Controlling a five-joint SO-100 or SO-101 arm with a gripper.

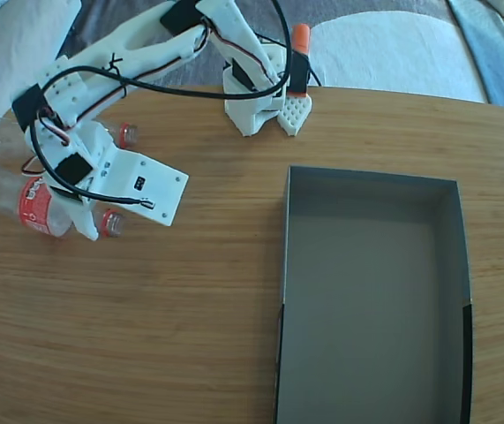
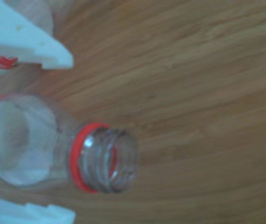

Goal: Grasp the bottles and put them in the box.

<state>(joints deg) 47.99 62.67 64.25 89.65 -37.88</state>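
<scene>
One arm (image 1: pixel 137 53) reaches left in the fixed view, end effector (image 2: pixel 44 135) straddling a bottle (image 2: pixel 53 149), contact unclear

Two clear bottles lying on the wood table at far left in the fixed view, well apart from the box. Near bottle (image 1: pixel 44 208): on its side, red label, red neck ring, neck pointing right; in the wrist view (image 2: pixel 53 149) threaded mouth open, no cap. Far bottle (image 1: pixel 126 134): mostly hidden, red-ringed neck and part of clear body showing. Box (image 1: pixel 373 300): grey, shallow, rectangular, low walls, dark edges, open top, empty, at right, running off the bottom edge.
</scene>
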